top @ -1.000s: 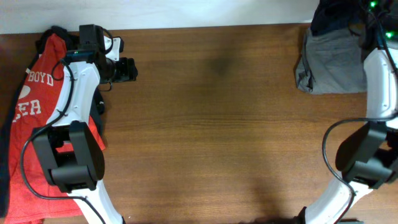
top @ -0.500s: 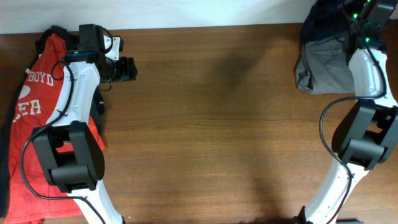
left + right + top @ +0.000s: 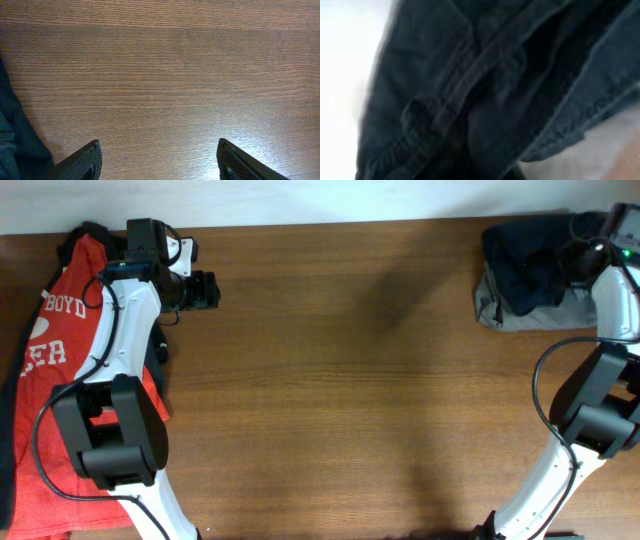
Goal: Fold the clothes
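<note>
At the table's (image 3: 350, 380) far right corner the right end effector (image 3: 584, 263) sits on the dark garment (image 3: 522, 262), grip unclear; best let go and leave it on the grey garment (image 3: 493, 304); left end effector (image 3: 159, 151) spread, empty.

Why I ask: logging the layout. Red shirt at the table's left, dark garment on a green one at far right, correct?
No: the overhead view shows the dark garment on a grey garment, not green; the rest holds.

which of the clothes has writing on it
The red shirt at the left edge. It carries white lettering, while the dark blue garment and the grey garment at the far right show none.
</note>
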Controlling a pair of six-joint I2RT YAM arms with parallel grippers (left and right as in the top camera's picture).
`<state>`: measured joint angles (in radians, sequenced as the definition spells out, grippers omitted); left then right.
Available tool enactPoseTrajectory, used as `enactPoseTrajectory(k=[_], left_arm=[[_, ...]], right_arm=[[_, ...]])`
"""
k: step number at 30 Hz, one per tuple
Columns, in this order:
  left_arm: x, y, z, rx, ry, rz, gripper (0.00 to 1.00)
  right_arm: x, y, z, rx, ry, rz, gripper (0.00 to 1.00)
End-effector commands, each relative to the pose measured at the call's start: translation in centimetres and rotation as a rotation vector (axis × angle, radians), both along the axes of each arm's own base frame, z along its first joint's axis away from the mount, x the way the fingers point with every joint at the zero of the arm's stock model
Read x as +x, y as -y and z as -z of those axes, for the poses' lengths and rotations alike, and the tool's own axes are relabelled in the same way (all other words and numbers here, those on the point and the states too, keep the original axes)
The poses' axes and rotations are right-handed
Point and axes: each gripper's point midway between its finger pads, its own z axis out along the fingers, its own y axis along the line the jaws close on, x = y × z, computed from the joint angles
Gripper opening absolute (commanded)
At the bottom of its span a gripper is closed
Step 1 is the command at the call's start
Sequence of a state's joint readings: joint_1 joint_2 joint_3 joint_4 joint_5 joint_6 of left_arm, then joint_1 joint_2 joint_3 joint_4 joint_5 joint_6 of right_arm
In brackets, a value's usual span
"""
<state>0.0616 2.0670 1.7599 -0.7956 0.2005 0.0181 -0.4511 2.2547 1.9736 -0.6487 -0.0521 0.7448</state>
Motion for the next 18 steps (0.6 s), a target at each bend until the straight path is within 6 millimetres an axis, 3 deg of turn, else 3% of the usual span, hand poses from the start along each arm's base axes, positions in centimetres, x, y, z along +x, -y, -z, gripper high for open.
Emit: enactPoseTrajectory(k=[1,4,7,8,9,11,15,18], left_arm=[[0.4,0.0,-0.2,0.005,0.009,-0.002,0.73],[0.4,0.0,-0.2,0.005,0.009,-0.002,0.73],[0.4,0.0,-0.1,0.004,0.009,-0.003,0.73],[0.4,0.0,-0.1,0.004,0.009,-0.003,0.73],[0.4,0.0,-0.1,0.004,0.009,-0.003,0.73],[0.4,0.1,-0.2,0.002,0.008,-0.001,0.73],[0.4,0.2,-0.2,-0.006,0.009,0.003,0.73],[0.4,0.2,-0.2,-0.006,0.009,0.003,0.73]], right_arm=[[-2.8,1.5,0.0,0.024,-0.073,0.041,0.22],[-5.6,2.2,0.3,0.034,-0.156,0.025,0.29],[-8.6,2.8,0.2,0.043,-0.243,-0.008,0.45],[-9.1,2.8,0.2,0.045,-0.255,-0.014,0.46],[-10.3,2.8,0.0,0.044,-0.291,-0.046,0.56],[-11.0,2.3,-0.3,0.036,-0.313,-0.136,0.57],[-9.9,0.2,-2.2,-0.012,-0.242,-0.413,0.61],[-7.9,-1.3,-5.4,-0.118,-0.099,-0.637,0.65]])
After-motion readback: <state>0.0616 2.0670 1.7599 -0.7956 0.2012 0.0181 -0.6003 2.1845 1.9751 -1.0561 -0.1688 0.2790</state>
